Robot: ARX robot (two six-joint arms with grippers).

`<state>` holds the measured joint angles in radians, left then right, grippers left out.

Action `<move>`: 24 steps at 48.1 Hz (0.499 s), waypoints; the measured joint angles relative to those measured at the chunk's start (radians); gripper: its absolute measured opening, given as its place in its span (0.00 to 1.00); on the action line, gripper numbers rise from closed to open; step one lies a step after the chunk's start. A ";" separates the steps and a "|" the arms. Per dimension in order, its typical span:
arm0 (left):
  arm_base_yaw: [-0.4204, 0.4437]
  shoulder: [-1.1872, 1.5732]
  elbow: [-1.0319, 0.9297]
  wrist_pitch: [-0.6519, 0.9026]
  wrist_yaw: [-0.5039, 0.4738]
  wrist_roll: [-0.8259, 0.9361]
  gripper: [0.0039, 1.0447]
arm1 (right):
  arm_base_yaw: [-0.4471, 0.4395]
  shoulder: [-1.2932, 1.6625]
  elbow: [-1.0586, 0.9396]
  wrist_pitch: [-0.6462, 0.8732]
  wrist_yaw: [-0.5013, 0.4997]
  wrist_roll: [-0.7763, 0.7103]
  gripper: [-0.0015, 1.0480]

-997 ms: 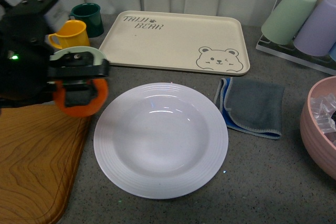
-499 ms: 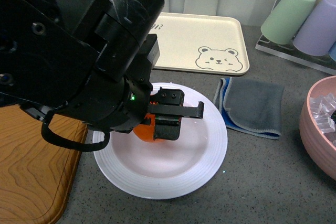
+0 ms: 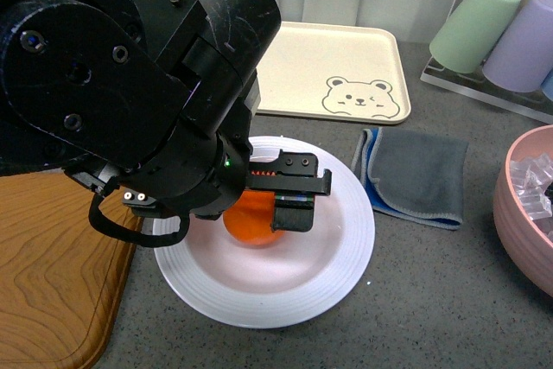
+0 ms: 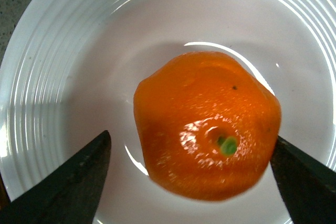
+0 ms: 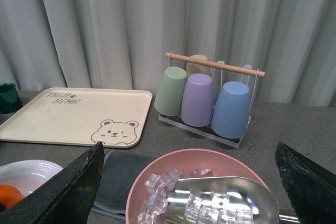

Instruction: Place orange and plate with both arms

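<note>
The orange [image 3: 251, 220] lies in the well of the white plate [image 3: 321, 276] at the table's middle. In the front view my left gripper [image 3: 262, 213] hangs low over the plate, its black arm hiding the plate's left and far parts. The left wrist view shows the orange [image 4: 205, 124], green stem dot up, resting on the plate [image 4: 79, 77]. My left gripper [image 4: 190, 139] is open, one finger apart from the fruit and the other close beside it. My right gripper [image 5: 189, 148] is open with nothing in it, above the pink bowl at the right. The orange [image 5: 7, 195] peeks in there.
A beige bear tray [image 3: 337, 58] lies behind the plate and a grey cloth [image 3: 419, 174] to its right. The pink bowl [image 3: 518, 213] holds ice and a metal scoop [image 5: 226, 198]. A cup rack [image 3: 510, 32] stands far right. A wooden board [image 3: 52, 274] lies left.
My left arm swung from over the wooden board to over the plate, carrying the orange. Its jaws have since parted and the orange now rests in the plate.
</note>
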<state>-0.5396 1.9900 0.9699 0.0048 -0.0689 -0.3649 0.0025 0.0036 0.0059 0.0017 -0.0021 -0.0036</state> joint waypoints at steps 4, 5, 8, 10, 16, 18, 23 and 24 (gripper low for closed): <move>0.000 -0.018 -0.001 -0.026 -0.002 0.002 0.96 | 0.000 0.000 0.000 0.000 0.000 0.000 0.91; 0.000 -0.029 -0.001 -0.027 -0.001 0.000 0.94 | 0.000 0.000 0.000 0.000 0.000 0.000 0.91; 0.001 -0.054 -0.005 -0.029 -0.008 -0.002 0.93 | 0.000 0.000 0.000 0.000 0.000 0.000 0.91; 0.003 -0.072 -0.010 -0.026 -0.010 -0.004 0.94 | 0.000 0.000 0.000 0.000 0.000 0.000 0.91; 0.013 -0.124 -0.040 0.006 -0.041 -0.002 0.94 | 0.000 0.000 0.000 0.000 0.000 0.000 0.91; 0.011 -0.124 -0.090 0.146 -0.131 0.043 0.89 | 0.000 0.000 0.000 0.000 0.000 0.000 0.91; 0.043 -0.118 -0.331 0.705 -0.353 0.217 0.72 | 0.000 0.000 0.000 0.000 -0.001 0.000 0.91; 0.062 -0.122 -0.408 0.864 -0.358 0.247 0.67 | 0.000 0.000 0.000 0.000 0.001 0.000 0.91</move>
<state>-0.4774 1.8679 0.5617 0.8692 -0.4271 -0.1181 0.0025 0.0036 0.0059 0.0017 -0.0013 -0.0032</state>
